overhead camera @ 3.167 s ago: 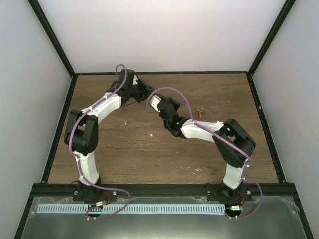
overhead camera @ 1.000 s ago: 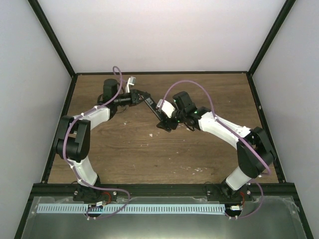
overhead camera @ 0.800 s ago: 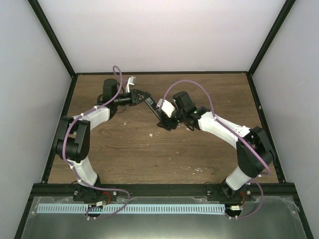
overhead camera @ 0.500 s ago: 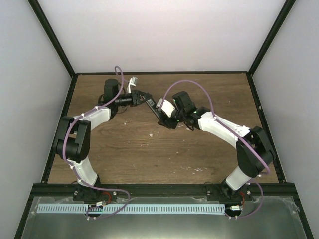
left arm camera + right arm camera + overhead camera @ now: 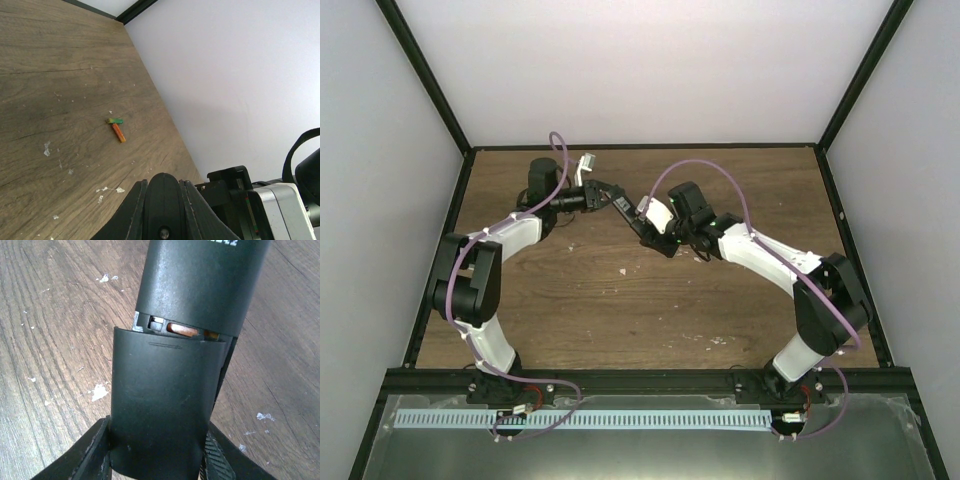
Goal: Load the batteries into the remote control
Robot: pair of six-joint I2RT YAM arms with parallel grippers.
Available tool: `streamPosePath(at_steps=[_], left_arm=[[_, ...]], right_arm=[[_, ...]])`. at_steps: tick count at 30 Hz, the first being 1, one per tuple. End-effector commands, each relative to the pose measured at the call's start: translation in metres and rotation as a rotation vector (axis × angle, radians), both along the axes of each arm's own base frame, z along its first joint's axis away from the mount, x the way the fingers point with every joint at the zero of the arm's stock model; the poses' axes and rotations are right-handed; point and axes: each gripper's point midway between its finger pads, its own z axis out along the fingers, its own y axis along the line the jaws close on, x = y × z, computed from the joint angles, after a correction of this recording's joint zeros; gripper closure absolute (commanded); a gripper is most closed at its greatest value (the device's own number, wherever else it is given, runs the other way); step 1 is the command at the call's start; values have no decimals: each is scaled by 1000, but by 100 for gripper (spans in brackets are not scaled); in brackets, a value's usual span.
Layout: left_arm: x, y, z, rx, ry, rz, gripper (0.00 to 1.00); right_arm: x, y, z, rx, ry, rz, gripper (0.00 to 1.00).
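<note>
The black remote control [image 5: 632, 215] is held off the table between both arms. My left gripper [image 5: 604, 191] is shut on its far end; the left wrist view shows my fingers [image 5: 134, 210] clamped on that end [image 5: 162, 200]. My right gripper [image 5: 660, 242] is shut on the black cover piece [image 5: 160, 410], which lies against the remote's back [image 5: 200, 285]. An orange battery [image 5: 182, 330] shows in the gap above the cover. Another orange battery and a green one lie on the table; the top view hides them behind the right arm.
The wooden table [image 5: 620, 300] has pale chipped specks [image 5: 47, 149] scattered about. Black frame rails [image 5: 845, 240] and white walls close in the table's sides and back. The two arms arch over the table's far half.
Since 3.2 s ago both arms have swung; they were already together at the remote. In the last second my right gripper with the cover has shifted slightly along the remote; the left has barely moved.
</note>
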Motion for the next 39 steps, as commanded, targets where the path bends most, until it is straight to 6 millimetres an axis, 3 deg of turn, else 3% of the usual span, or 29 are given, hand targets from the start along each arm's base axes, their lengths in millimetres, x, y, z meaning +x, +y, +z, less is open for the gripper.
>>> streamPosePath(at_steps=[1, 13, 20, 39], left_arm=[[-1, -4, 14, -17, -49, -21, 100], [29, 15, 14, 28, -59, 96, 100], [43, 25, 19, 39, -64, 139, 100], [56, 38, 27, 33, -76, 178, 100]], right_arm=[[5, 6, 9, 3, -29, 26, 67], [-9, -8, -22, -67, 27, 26, 66], [-12, -10, -30, -81, 38, 32, 65], [-13, -18, -50, -127, 46, 27, 62]])
